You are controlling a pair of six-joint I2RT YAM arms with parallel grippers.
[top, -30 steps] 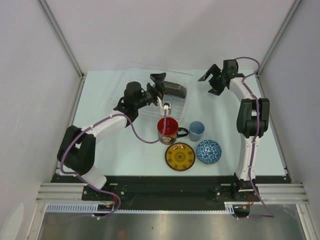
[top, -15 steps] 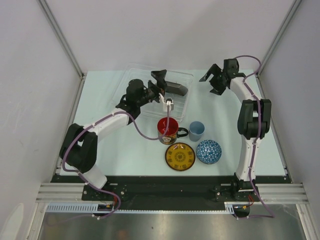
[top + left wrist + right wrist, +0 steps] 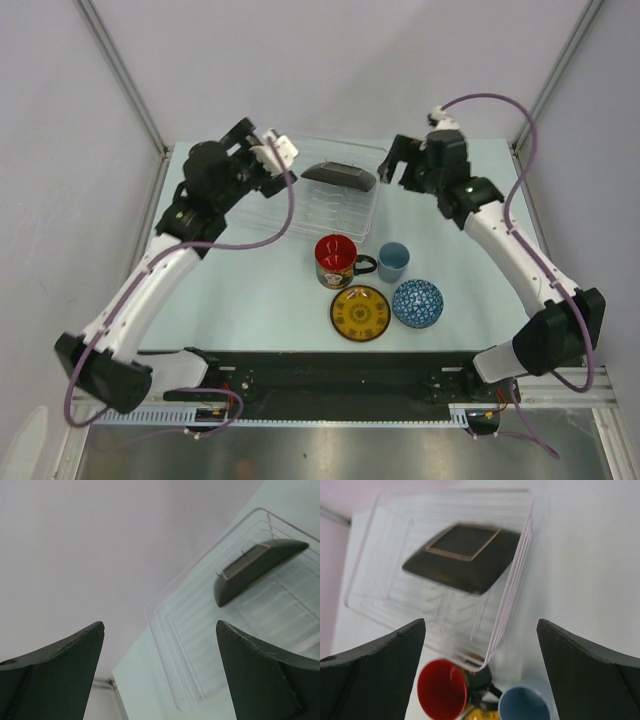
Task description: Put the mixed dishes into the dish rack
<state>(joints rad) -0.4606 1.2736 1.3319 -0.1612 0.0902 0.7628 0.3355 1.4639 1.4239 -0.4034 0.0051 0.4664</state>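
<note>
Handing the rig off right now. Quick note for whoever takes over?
Left hand: open, empty, raised near the far-left corner of the dish rack.
Right hand: open, empty, raised by the rack's right edge.
Done: black square plate sits in the rack, underside showing.
Left: red mug, light-blue cup, yellow saucer and blue-white bowl, all on the table in front of the rack. The mug is closest to it.

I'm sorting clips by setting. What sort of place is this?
Probably a robotics lab cell, not a kitchen: a left arm and right arm bolted to a pale table, plain white panels around it, a clear dish rack on it.
</note>
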